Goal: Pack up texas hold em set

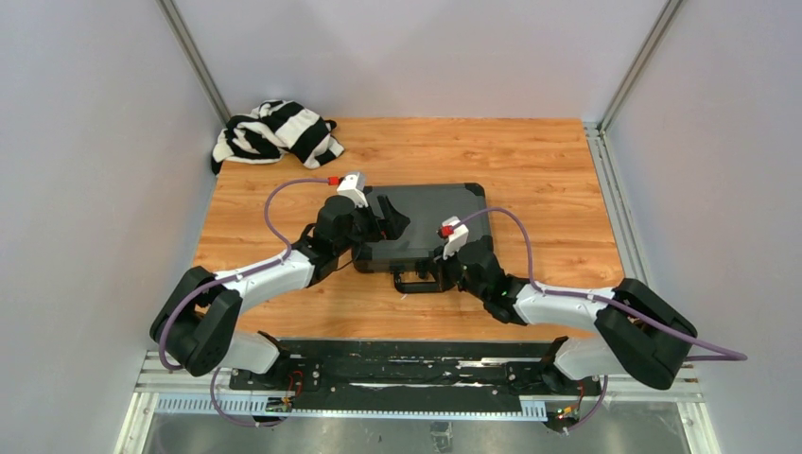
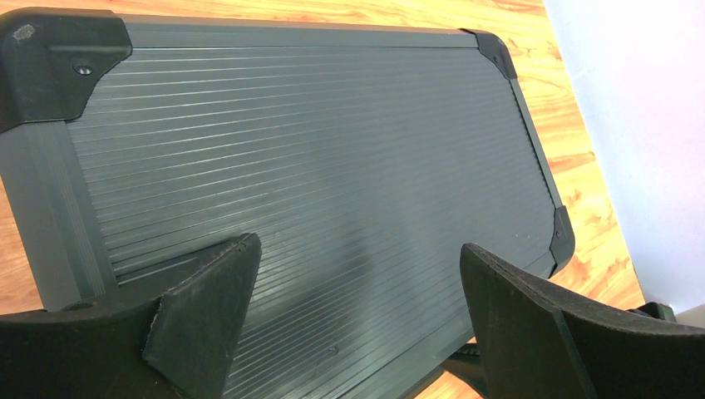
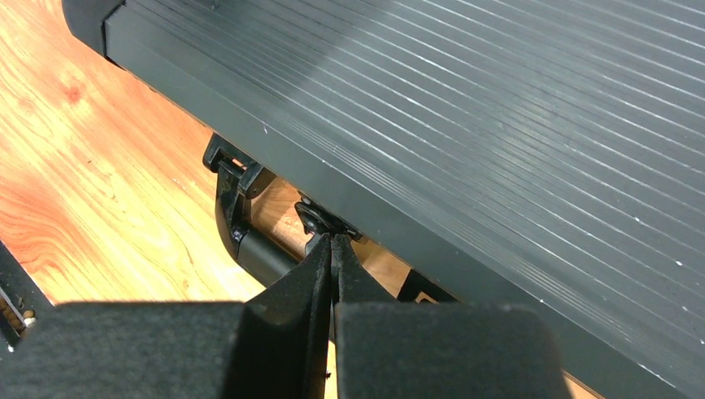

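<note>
While your right gripper [image 3: 332, 243], fingers [image 3: 287, 299] pressed together, is working at the latch [image 3: 318, 218] by the handle [image 3: 249, 245], probably to fasten it, your left gripper [image 2: 357, 249] is hovering wide open over the closed case [image 1: 430, 213] on the table [image 1: 539, 170].

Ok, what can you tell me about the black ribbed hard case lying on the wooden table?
The black rectangular hard case lies flat and closed near the middle of the wooden table, its lid finely ribbed, with smooth black caps on the corners. Its carry handle sits on the near edge, facing the arms. The open left gripper hovers over the lid; contact is unclear. The shut right gripper has its tips at a small black fitting beside the handle.
</note>
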You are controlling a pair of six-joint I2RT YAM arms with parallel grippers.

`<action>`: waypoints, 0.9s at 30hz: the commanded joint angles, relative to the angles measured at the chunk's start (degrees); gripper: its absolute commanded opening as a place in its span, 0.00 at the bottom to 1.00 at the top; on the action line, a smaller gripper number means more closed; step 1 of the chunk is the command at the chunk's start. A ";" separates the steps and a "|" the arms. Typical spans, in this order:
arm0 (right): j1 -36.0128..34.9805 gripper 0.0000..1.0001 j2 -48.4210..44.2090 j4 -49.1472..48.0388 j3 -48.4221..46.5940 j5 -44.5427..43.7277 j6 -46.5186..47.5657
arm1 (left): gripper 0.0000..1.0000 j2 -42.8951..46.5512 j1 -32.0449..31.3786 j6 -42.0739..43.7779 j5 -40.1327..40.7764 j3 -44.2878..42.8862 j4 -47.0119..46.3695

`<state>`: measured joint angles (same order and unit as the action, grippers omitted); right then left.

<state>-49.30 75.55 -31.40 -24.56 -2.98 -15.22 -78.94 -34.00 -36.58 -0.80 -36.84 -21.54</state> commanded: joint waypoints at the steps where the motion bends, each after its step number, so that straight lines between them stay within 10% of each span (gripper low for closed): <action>1: 0.32 0.01 0.72 -0.30 1.08 0.97 -0.68 | 0.98 -2.89 -0.28 0.26 0.37 2.89 13.45; 27: -2.22 0.01 5.82 0.67 -3.49 1.28 -0.68 | 0.98 -3.68 -0.35 0.57 0.96 3.18 13.35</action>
<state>-50.28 83.55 -32.40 -25.10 -1.93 -16.80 -79.09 -34.00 -36.53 -0.75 -36.84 -21.58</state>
